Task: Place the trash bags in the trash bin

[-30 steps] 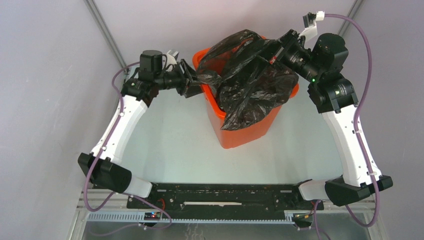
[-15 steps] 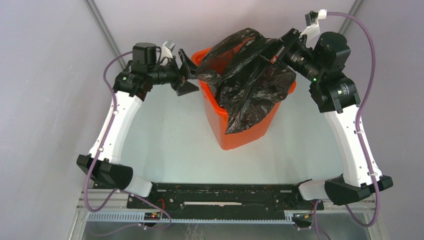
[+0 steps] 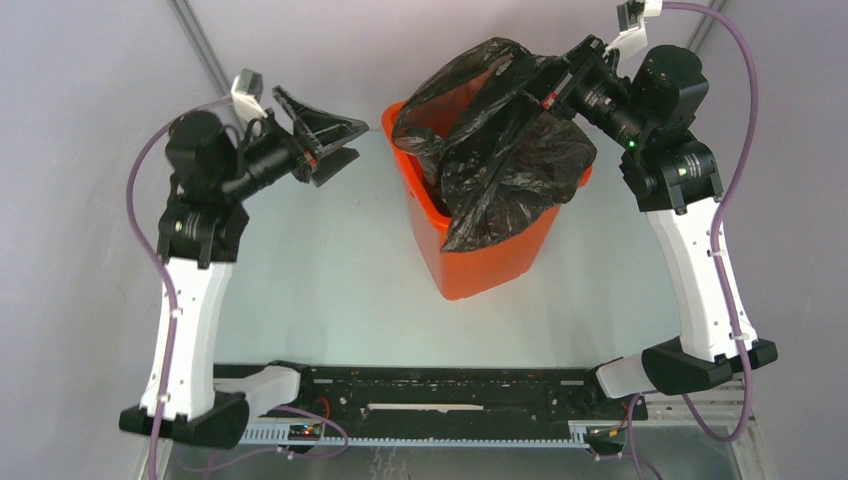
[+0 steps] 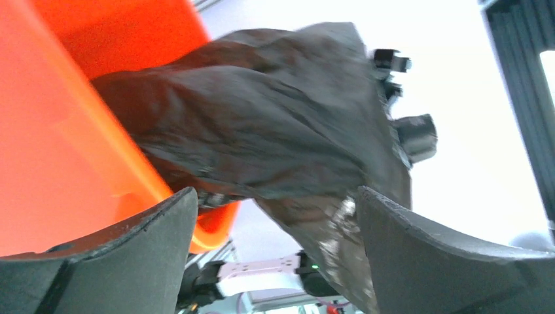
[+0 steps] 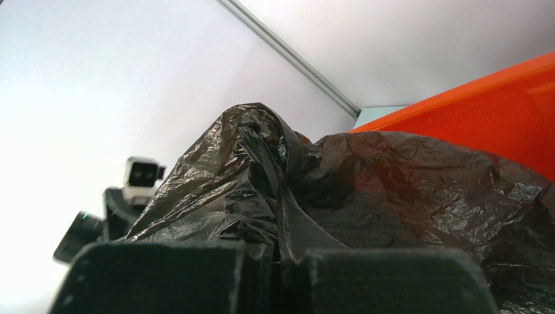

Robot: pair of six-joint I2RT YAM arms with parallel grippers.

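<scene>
The orange trash bin [image 3: 480, 262] stands at the table's middle back. The black trash bag [image 3: 500, 140] is draped over its top and hangs down its front right side. My right gripper [image 3: 548, 92] is shut on the bag's upper right edge, above the bin's far rim; in the right wrist view the film [image 5: 366, 190] bunches between its closed pads [image 5: 386, 281]. My left gripper [image 3: 335, 135] is open and empty, held left of the bin. In the left wrist view the bag [image 4: 275, 137] and bin [image 4: 65, 144] show beyond its spread fingers [image 4: 419, 255].
The arms' black base rail [image 3: 430, 390] runs along the near edge. Grey walls close the back and sides. Bare table [image 3: 320, 290] lies left of and in front of the bin.
</scene>
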